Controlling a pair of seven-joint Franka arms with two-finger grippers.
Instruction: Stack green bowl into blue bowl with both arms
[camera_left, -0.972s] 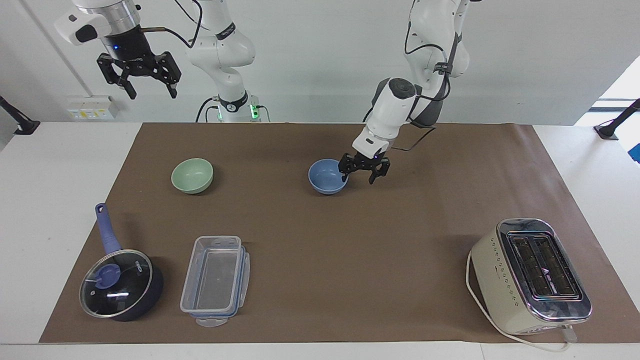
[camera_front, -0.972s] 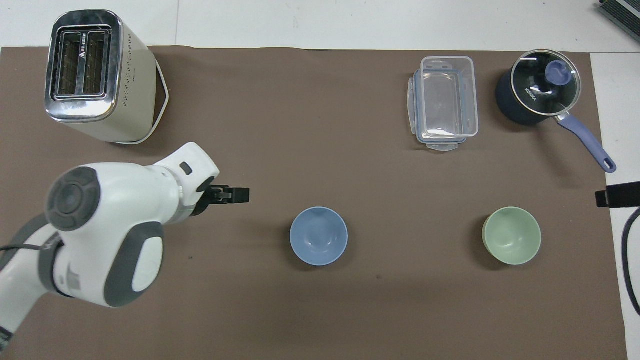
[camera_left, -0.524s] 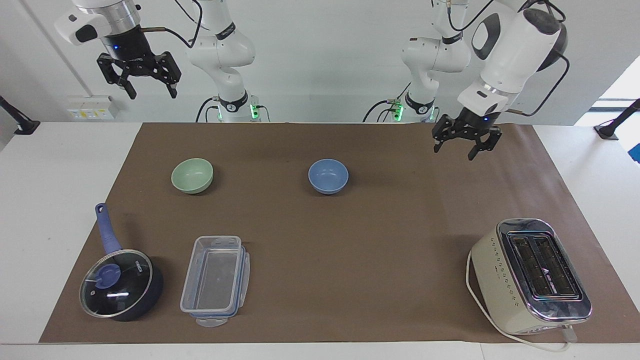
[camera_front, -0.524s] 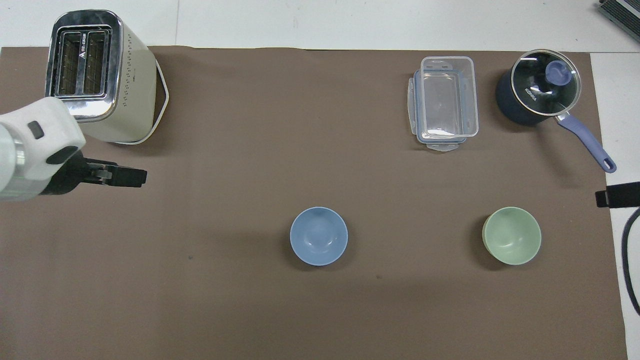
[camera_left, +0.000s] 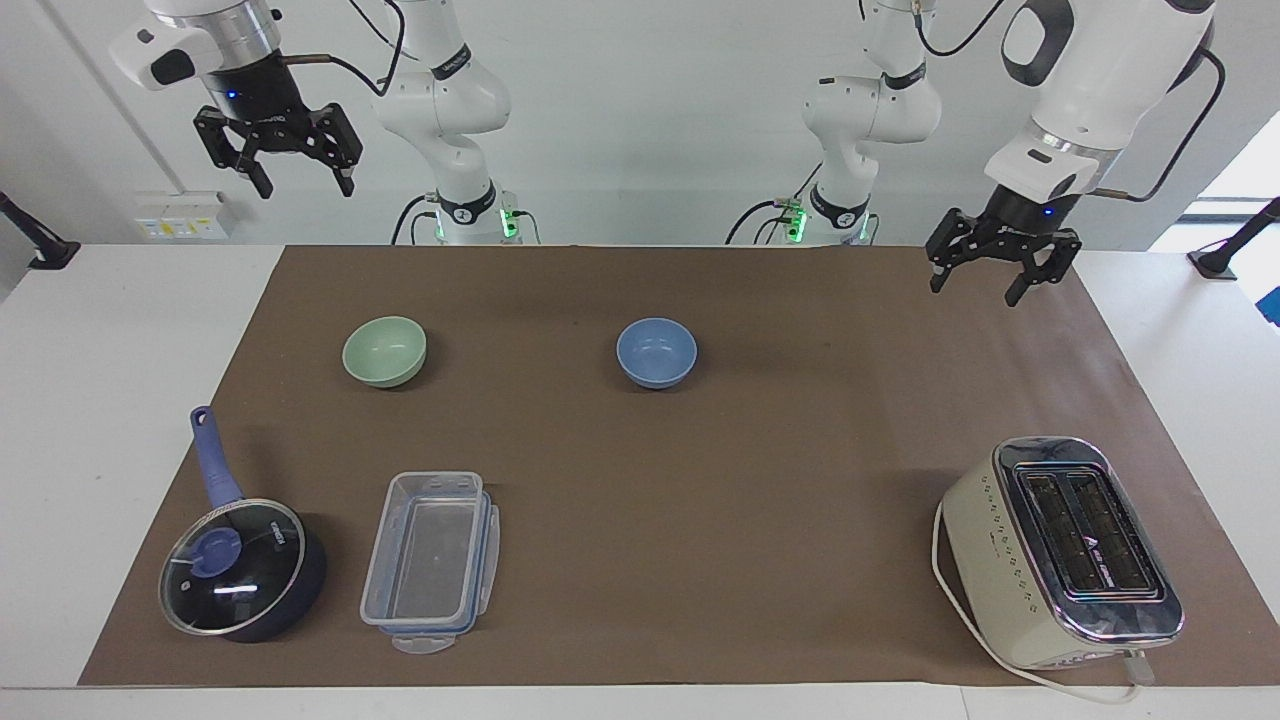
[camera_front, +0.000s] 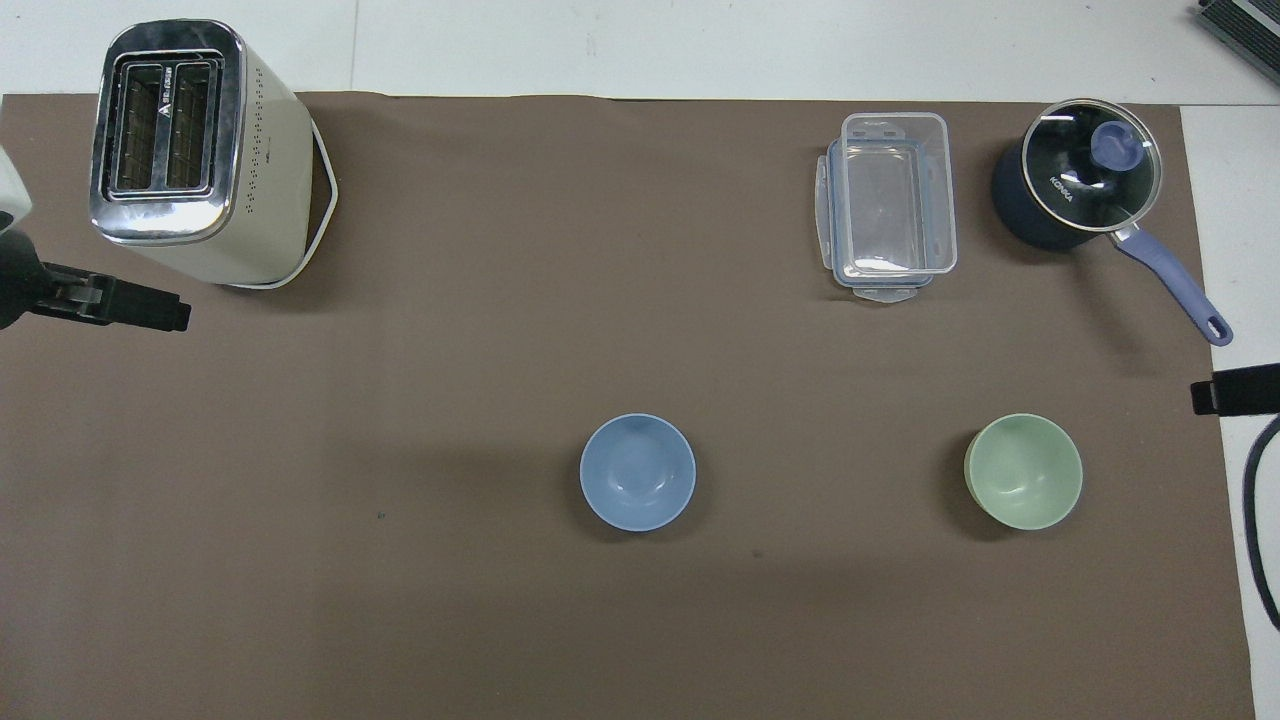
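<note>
The green bowl (camera_left: 385, 350) (camera_front: 1023, 471) sits upright and empty on the brown mat toward the right arm's end. The blue bowl (camera_left: 656, 352) (camera_front: 638, 472) sits upright and empty at the middle of the mat, about as near to the robots as the green bowl. My left gripper (camera_left: 1000, 285) (camera_front: 140, 308) is open and empty, raised over the mat's edge at the left arm's end, well apart from the blue bowl. My right gripper (camera_left: 280, 178) is open and empty, and the arm waits high above its end of the table; only its tip (camera_front: 1235, 392) shows in the overhead view.
A cream toaster (camera_left: 1065, 550) (camera_front: 190, 150) stands farther from the robots at the left arm's end. A clear lidded food box (camera_left: 430, 560) (camera_front: 890, 205) and a dark blue glass-lidded saucepan (camera_left: 240, 565) (camera_front: 1075, 185) stand farther out than the green bowl.
My left gripper has left the blue bowl's rim, risen and swung out to the left arm's end of the table. The blue bowl stayed in place. The right arm has not moved.
</note>
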